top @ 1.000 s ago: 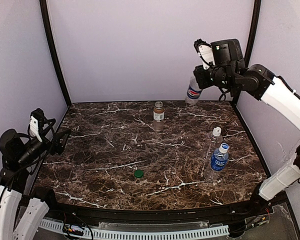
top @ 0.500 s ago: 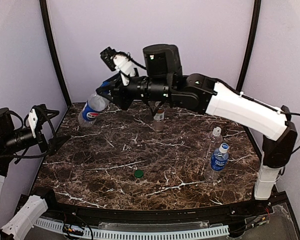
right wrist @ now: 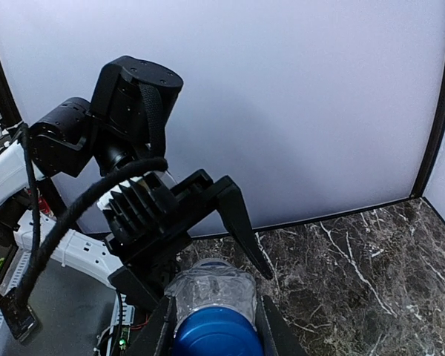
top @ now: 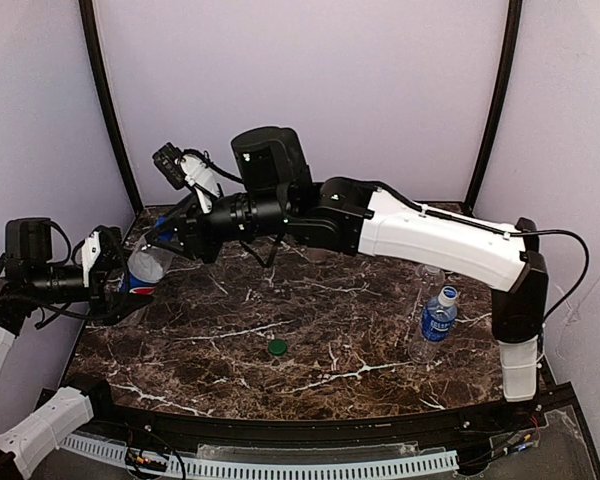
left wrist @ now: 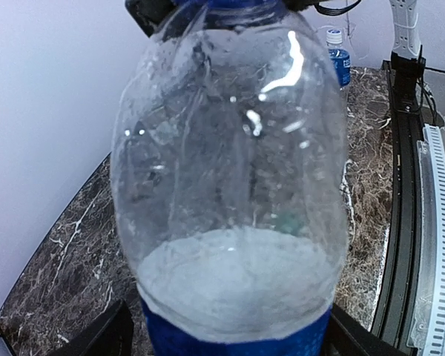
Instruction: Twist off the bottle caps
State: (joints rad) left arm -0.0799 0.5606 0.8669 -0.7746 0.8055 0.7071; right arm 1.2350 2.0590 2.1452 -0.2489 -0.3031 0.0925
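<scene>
Clear Pepsi bottle (top: pixel 144 270) held sideways over the desk's (top: pixel 330 330) left edge, right gripper (right wrist: pixel 215 330) clamped on its dark blue cap (right wrist: pixel 213 337), seen best from that wrist, base between the left gripper's (top: pixel 128 287) spread fingers.

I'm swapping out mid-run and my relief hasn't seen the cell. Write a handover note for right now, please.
Right gripper: shut on the dark blue cap of the clear plastic Pepsi-label bottle, held in the air over the table's left side.
Left gripper: open, jaws either side of that bottle's base, no grip yet.
Done: one small green round cap lies loose on the marble table.
To do: clamp the base, twist the blue cap off; the blue-label clear bottle at right is still capped.
</scene>
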